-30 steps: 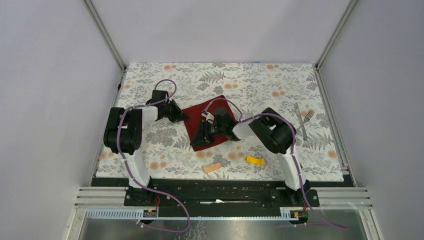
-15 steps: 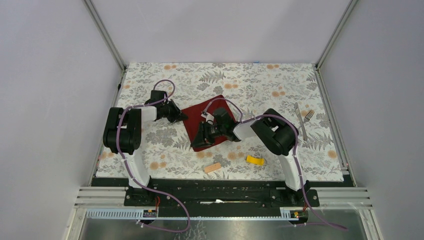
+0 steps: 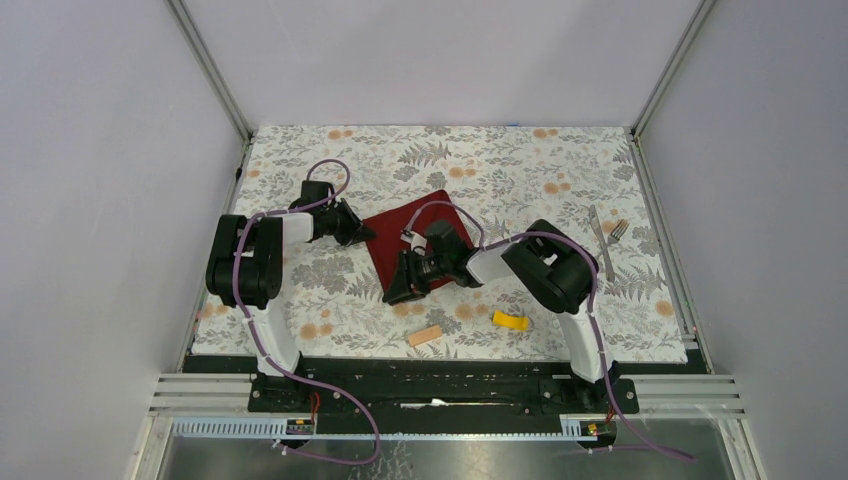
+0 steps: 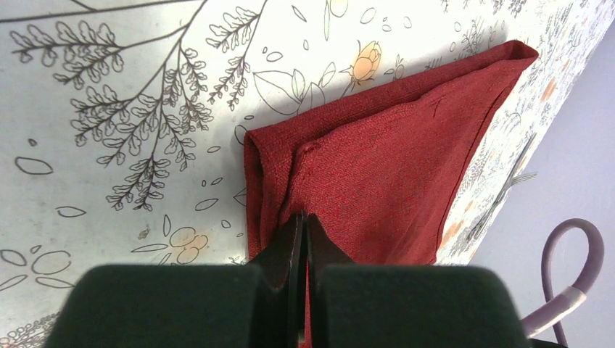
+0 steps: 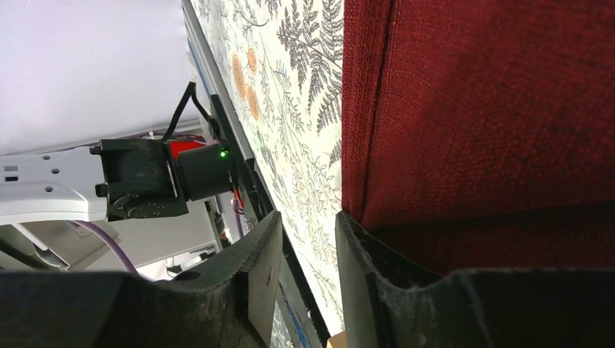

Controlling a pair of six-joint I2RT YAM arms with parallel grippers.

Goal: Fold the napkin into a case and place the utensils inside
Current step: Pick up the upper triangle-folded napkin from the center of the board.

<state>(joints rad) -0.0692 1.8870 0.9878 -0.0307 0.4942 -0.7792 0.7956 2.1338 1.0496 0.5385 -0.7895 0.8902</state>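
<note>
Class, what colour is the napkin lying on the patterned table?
The napkin is plain dark red, with no pattern. It shows best in the left wrist view.

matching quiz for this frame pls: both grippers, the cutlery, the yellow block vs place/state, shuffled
Column 1
1. left gripper
2. right gripper
3. knife and fork
4. yellow block

Column 2
A. lying crossed far to the right, apart from the napkin
B. jaws open, at the napkin's near edge
C. jaws shut, tips at the napkin's left corner
D. just right of the tan block, nearer the arm bases than the napkin

Pairs: 1-C, 2-B, 3-A, 4-D
</note>
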